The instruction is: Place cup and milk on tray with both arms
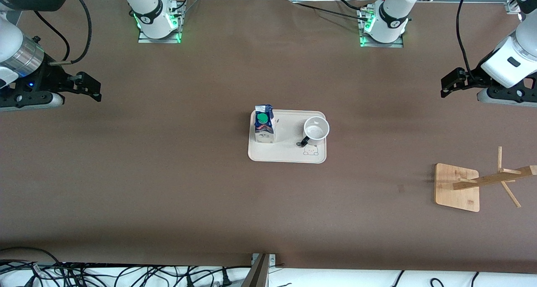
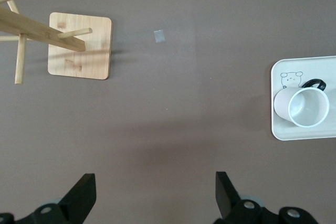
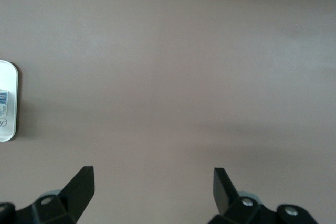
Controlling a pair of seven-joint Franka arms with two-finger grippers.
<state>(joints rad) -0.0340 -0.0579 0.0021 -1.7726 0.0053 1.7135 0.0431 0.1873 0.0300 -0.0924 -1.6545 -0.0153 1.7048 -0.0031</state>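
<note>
The cream tray (image 1: 285,155) lies at the table's middle. The milk carton (image 1: 264,125) with its green cap stands upright on the tray's end toward the right arm. The white cup (image 1: 316,129) stands upright on the tray's other end, black handle toward the front camera; it also shows in the left wrist view (image 2: 302,106) on the tray (image 2: 278,129). My left gripper (image 1: 451,84) is open and empty, up over bare table at the left arm's end; its jaws show in its wrist view (image 2: 156,195). My right gripper (image 1: 90,90) is open and empty over the right arm's end, shown in its wrist view (image 3: 153,192).
A wooden rack with a square base (image 1: 457,187) and slanted pegs stands near the left arm's end, nearer the front camera than the tray; it also shows in the left wrist view (image 2: 80,45). Cables lie along the table's front edge (image 1: 126,274). The tray's edge (image 3: 11,103) shows in the right wrist view.
</note>
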